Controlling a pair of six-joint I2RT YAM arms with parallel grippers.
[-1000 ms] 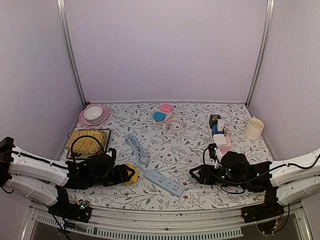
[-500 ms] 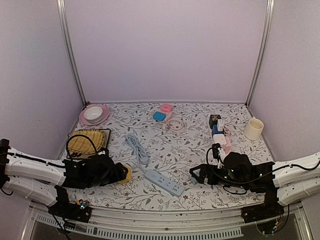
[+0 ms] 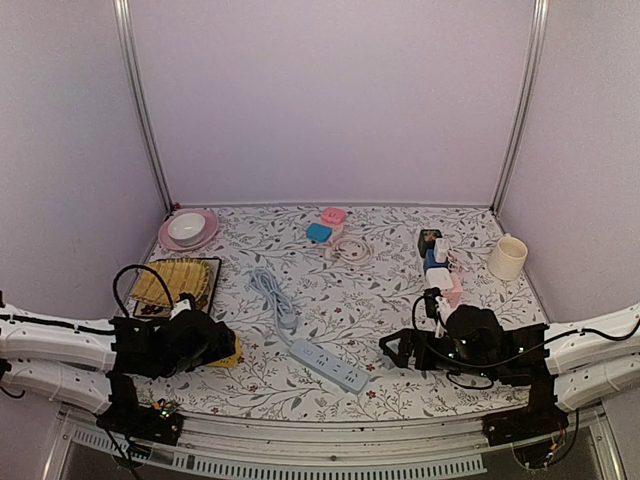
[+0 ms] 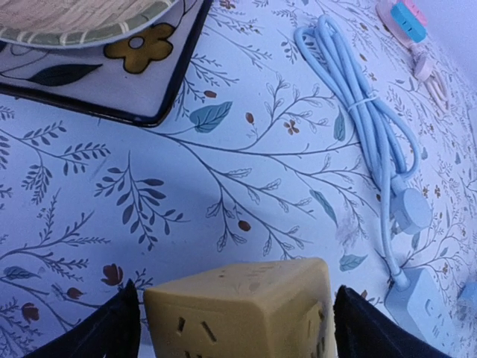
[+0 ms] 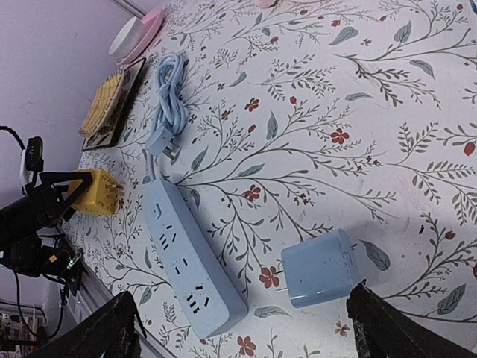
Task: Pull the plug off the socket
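Note:
A yellow cube socket [image 4: 238, 313] sits between the two black fingers of my left gripper [image 4: 237, 317], which is opening around it at the near left of the table [image 3: 225, 350]. No plug shows in its slots. A light blue plug [image 5: 319, 268] lies on the table with its two prongs bare, pointing at the blue power strip [image 5: 190, 261]. My right gripper [image 5: 242, 317] is open wide just over it, with one finger on each side and neither touching. The strip lies at the front middle in the top view [image 3: 328, 365].
A coiled light blue cable [image 3: 272, 293] runs from the strip toward the back. A black tray with a woven yellow plate [image 3: 178, 282] and a pink plate with a bowl [image 3: 187, 230] stand at the left. A cream mug [image 3: 507, 257] and several chargers [image 3: 437, 262] stand at the right.
My left arm has drawn back to the left with the yellow cube socket between its fingers. My right arm shifted slightly to the right, then stayed still.

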